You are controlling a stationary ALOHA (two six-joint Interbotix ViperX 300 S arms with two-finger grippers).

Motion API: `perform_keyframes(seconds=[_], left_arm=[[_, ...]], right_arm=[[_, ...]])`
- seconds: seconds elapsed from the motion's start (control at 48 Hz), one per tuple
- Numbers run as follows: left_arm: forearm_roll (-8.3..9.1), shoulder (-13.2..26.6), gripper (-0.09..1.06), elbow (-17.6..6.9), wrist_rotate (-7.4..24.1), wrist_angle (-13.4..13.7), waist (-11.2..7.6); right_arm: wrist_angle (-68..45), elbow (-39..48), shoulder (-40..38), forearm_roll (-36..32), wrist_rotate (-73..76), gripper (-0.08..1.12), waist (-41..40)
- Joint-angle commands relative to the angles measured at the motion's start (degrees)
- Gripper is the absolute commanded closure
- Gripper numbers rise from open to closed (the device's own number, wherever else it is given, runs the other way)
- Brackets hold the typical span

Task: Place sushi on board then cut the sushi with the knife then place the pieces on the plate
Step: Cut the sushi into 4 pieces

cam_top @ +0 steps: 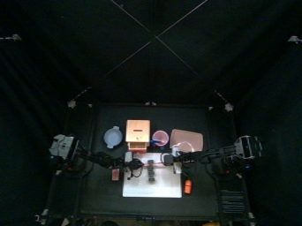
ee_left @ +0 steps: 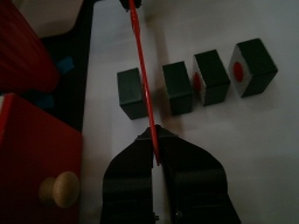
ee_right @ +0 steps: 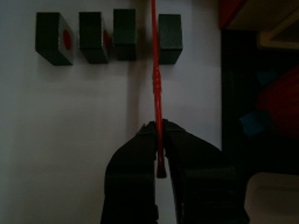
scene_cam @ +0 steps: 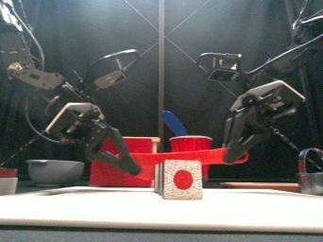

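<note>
Done: sushi (ee_left: 179,87) on board (cam_top: 147,190), lower mid, cut in 4. L gripper (ee_left: 153,133) & R gripper (ee_right: 156,131) both pinch red knife (ee_right: 155,61). Bits not on pink plate (cam_top: 186,139) yet.

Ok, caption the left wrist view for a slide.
Left hand holds red knife over four separated sushi pieces on white board.

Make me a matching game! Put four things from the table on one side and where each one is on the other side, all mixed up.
Things:
1. red knife
2. blue knife
3. sushi pieces
4. bowl

Places:
A. on the white board
B. left of the wooden box
C. gripped by the left tool and the right tool
D. in the red cup

Pairs: 1-C, 2-D, 3-A, 4-B
</note>
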Motion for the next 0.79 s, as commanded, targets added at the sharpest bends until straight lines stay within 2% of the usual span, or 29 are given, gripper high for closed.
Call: perform_keyframes(seconds=[0.021,0.208,0.354,0.458,0.562,0.792], left_arm=[[1.49,-3.87,0.57,-0.7,0.09,-0.88,0.26],[1.76,-6.86,0.49,-1.05,0.09,-2.11,0.62],[3.08,-7.21,0.32,-1.14,0.09,-4.22,1.67],[3.87,-7.29,0.18,-1.23,0.09,-6.5,2.02],[4.04,-7.56,0.1,-1.49,-0.09,-9.32,2.02],[4.04,-7.82,0.08,-0.7,0.18,-17.05,1.76]], right_arm=[[1.14,-0.79,-4.22,-0.09,-0.09,0.69,0.44],[5.1,-0.53,-9.32,1.14,0.09,0.69,1.05],[9.05,0.09,-12.22,5.27,0.18,0.69,1.05],[11.34,0.79,-14.06,9.58,0.18,0.69,0.97],[13.1,1.49,-16.08,13.36,0.26,0.69,0.97],[17.05,4.57,-21.09,27.95,0.35,0.69,0.53]])
